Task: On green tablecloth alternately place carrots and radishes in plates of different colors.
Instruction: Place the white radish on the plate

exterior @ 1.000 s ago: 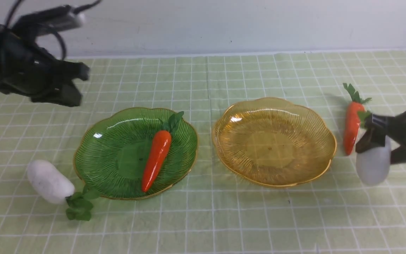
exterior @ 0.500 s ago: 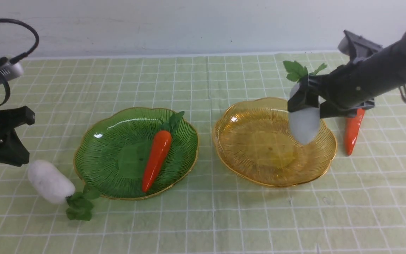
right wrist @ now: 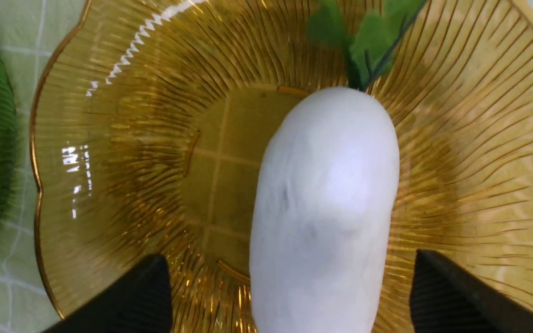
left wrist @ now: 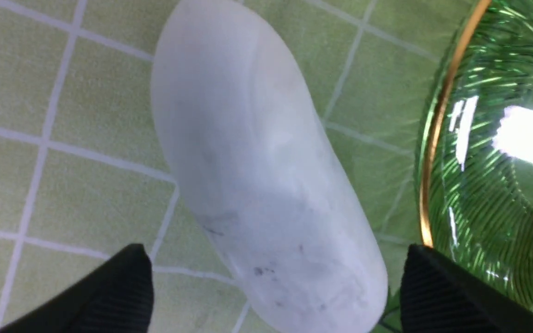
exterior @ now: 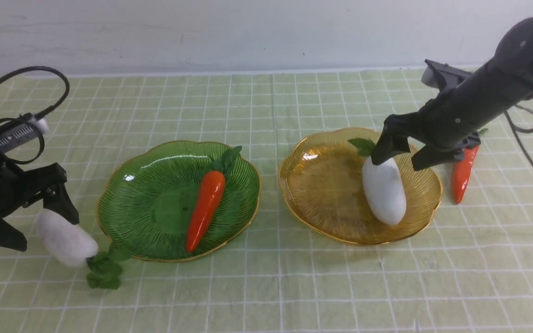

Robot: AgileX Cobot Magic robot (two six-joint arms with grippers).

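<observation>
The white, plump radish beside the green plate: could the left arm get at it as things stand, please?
Probably yes: the left arm's open tool hovers over that radish, and nothing visible blocks its jaws.

Black arms [exterior: 461, 106], dark looping cables [exterior: 56, 69], silvery slotted block [exterior: 21, 135].

we see a pale green tablecloth [exterior: 275, 286] crossed by a grid of thin white lines. one plate [exterior: 169, 203] is deep translucent green, the other plate [exterior: 331, 199] amber-yellow; both are ribbed with fine radiating lines and rimmed in gold. we find glossy orange-red on the carrots [exterior: 205, 208], white on the radishes [exterior: 384, 189], and green on their leaves [exterior: 104, 268].
</observation>
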